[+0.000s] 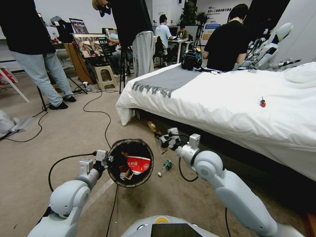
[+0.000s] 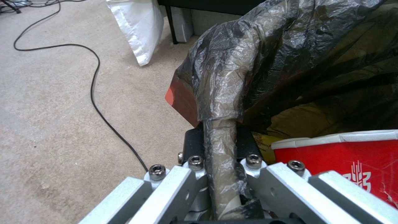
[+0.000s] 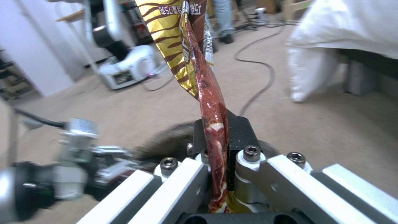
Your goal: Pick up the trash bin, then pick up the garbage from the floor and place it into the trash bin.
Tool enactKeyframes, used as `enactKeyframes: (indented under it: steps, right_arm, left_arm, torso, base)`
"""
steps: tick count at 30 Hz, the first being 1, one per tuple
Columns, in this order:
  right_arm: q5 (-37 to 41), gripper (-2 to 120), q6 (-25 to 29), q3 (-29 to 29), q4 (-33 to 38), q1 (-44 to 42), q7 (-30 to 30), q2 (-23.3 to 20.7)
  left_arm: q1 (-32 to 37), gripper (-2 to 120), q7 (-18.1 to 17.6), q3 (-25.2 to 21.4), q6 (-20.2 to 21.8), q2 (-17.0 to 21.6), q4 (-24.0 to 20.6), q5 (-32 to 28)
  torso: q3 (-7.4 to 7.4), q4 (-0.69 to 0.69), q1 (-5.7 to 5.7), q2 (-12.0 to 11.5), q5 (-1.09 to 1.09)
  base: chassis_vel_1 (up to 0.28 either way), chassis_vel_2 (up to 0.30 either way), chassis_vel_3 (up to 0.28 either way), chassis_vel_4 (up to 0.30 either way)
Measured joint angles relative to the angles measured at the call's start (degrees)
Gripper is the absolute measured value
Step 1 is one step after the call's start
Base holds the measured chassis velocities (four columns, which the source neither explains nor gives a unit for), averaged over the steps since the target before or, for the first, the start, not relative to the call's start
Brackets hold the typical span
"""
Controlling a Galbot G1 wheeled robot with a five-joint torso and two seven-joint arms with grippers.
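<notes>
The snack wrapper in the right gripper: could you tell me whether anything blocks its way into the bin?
Nothing visible does. The right gripper holds the snack wrapper just beside the trash bin, which the left gripper grips by the rim. The bin's mouth is open, with a red cup inside.

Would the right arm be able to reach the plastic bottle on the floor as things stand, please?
Probably not yet: the right gripper is shut on a snack wrapper. The bottle lies in the open beside the trash bin.
</notes>
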Motion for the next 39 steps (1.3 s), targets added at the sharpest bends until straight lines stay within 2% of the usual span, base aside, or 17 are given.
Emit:
enactKeyframes:
  steps: [5,12,14,23,24,25,29,33,36,37,39]
  right_arm:
    - [4.32,0,-1.07,-4.36,0.31,3.35,3.22,2.00]
    - [5.14,0,-1.51,-8.24,0.09,3.53,6.41,3.75]
    - [4.97,0,-1.76,-10.04,-0.87,3.53,8.57,5.61]
    - [4.44,1,-3.02,-11.46,-1.77,3.48,11.50,6.84]
    - [4.16,7,-3.17,-11.50,-1.87,3.38,11.63,6.65]
    - [4.16,7,-3.17,-11.50,-1.87,3.38,11.63,6.65]
    - [2.08,26,-3.37,-11.81,-2.73,2.88,12.00,6.27]
    - [0.97,34,-3.32,-11.96,-3.31,2.69,12.00,6.39]
    - [-1.05,49,-3.08,-12.36,-4.31,2.55,11.97,6.76]
    - [-1.05,49,-3.08,-12.36,-4.31,2.55,11.97,6.76]
    - [-1.90,59,-2.89,-12.68,-4.44,2.56,11.82,6.57]
  left_arm:
    - [-0.11,1,-0.10,0.15,0.06,-0.07,0.01,0.02]
    - [-0.25,1,-0.12,0.21,0.07,-0.27,0.19,0.08]
    - [-0.34,1,-0.12,0.29,0.07,-0.39,0.25,0.11]
    - [-0.37,1,-0.09,0.25,0.07,-0.54,0.33,0.16]
    - [-0.38,1,-0.08,0.23,0.07,-0.53,0.32,0.16]
    - [-0.38,1,-0.08,0.23,0.07,-0.53,0.32,0.16]
    - [-0.44,1,0.01,0.15,0.07,-0.48,0.31,0.13]
    - [-0.44,1,0.03,0.15,0.07,-0.49,0.28,0.13]
    - [-0.48,1,0.07,0.15,0.07,-0.48,0.21,0.07]
    - [-0.48,1,0.07,0.15,0.07,-0.48,0.21,0.07]
    - [-0.53,1,0.08,0.15,0.06,-0.47,0.16,0.02]
  torso:
    - [0.00,0.00,0.00,0.00,0.00]
    - [0.00,-0.01,0.00,0.00,0.00]
    - [0.00,0.00,0.00,0.00,0.00]
    - [0.00,0.00,0.00,0.00,0.00]
    - [0.00,-0.01,0.00,0.00,0.00]
    - [0.00,-0.01,0.00,0.00,0.00]
    - [0.00,-0.01,0.00,0.00,0.00]
    - [0.00,-0.01,0.00,0.00,0.01]
    - [0.00,0.00,0.00,0.00,0.01]
    - [0.00,0.00,0.00,0.00,0.01]
    - [0.00,0.00,0.00,0.00,0.01]
  base:
    - [0.000,0.000,0.000,0.000]
    - [0.000,0.000,0.000,0.000]
    - [0.000,0.000,0.000,0.000]
    - [0.000,0.000,0.000,0.000]
    - [0.000,0.000,0.000,0.000]
    - [0.000,0.000,0.000,0.000]
    - [0.000,0.000,0.000,0.000]
    - [0.000,0.000,0.000,0.000]
    - [0.000,0.000,0.000,0.000]
    - [0.000,0.000,0.000,0.000]
    - [0.000,0.000,0.000,0.000]
